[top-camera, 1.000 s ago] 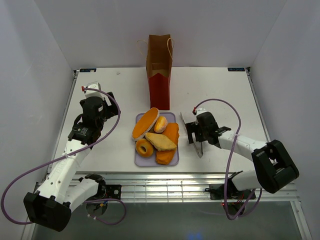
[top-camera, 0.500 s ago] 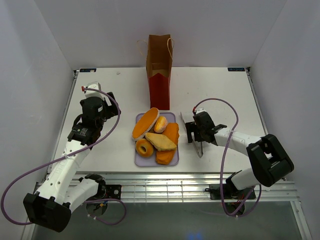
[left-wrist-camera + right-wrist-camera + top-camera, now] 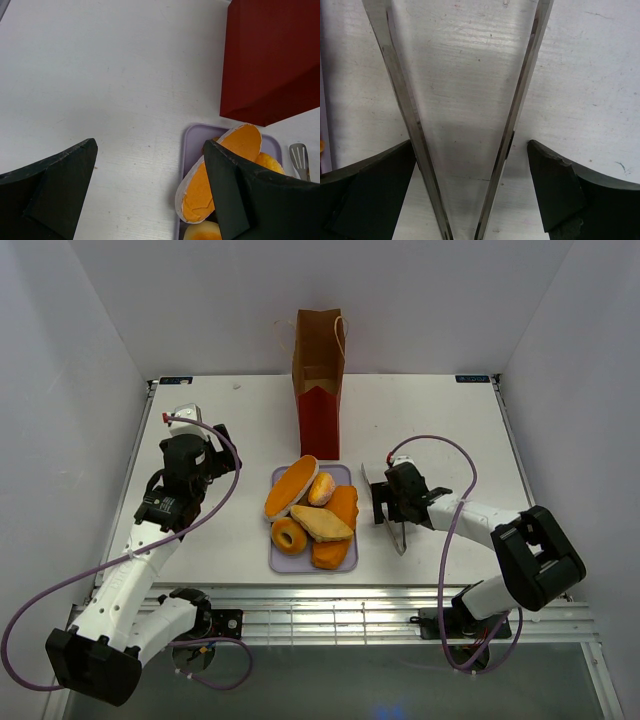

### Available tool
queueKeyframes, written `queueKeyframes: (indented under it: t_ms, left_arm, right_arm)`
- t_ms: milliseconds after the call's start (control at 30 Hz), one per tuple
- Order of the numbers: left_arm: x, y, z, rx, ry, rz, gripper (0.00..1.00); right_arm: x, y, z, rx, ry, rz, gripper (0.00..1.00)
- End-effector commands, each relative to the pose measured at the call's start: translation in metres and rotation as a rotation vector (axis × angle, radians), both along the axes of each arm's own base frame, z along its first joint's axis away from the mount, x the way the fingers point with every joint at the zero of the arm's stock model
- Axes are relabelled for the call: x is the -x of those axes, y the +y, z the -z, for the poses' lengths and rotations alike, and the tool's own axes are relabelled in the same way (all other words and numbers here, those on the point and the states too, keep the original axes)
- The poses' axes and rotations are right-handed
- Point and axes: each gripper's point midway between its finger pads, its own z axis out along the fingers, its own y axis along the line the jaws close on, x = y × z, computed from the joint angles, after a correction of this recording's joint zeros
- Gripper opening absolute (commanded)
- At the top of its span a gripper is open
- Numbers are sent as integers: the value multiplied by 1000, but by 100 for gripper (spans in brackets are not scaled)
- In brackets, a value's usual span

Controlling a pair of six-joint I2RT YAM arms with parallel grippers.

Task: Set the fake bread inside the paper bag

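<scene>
Fake bread: heaped on a lavender tray, between the two sets of fingers and touched by neither.
Pieces: a long orange loaf, a small bun, a ring donut, a tan wedge and a second orange loaf partly under the wedge can be told apart.
Paper bag: stood upright on the table just beyond the far edge of the tray, farther out than both sets of fingers. Its mouth is open and its lower half is red. No bread can be seen inside from the top view.
Right fingers: spread wide, low over the table, just to the right of the tray. Nothing is clamped.
Tongs: laid flat on the table between the right fingers, their two metal arms forming a V that narrows toward the wrist. The left arm runs right beside the left finger and a slim gap is seen at the right one. Whether any metal is touched cannot be told.
Left fingers: held apart over bare table, with nothing between them. The tray and the long loaf lie ahead and to their right, and the bag farther ahead on that side.
</scene>
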Motion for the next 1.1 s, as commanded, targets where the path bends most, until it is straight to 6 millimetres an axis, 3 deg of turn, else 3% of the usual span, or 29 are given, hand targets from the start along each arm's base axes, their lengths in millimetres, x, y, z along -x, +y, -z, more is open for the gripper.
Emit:
queueKeyframes:
  t_ms: [0, 133, 367, 1067]
  left_arm:
    - [1, -3, -24, 24, -62, 9, 98]
    - [1, -4, -24, 24, -61, 12, 98]
    - [1, -6, -22, 24, -58, 19, 98]
    - [1, -8, -22, 21, -58, 28, 98]
  right_arm:
    - [-12, 13, -7, -42, -29, -3, 97]
    - [-12, 17, -7, -57, -20, -9, 100]
    - [-11, 13, -5, -40, -14, 0, 84]
    - [-14, 5, -28, -20, -57, 33, 73]
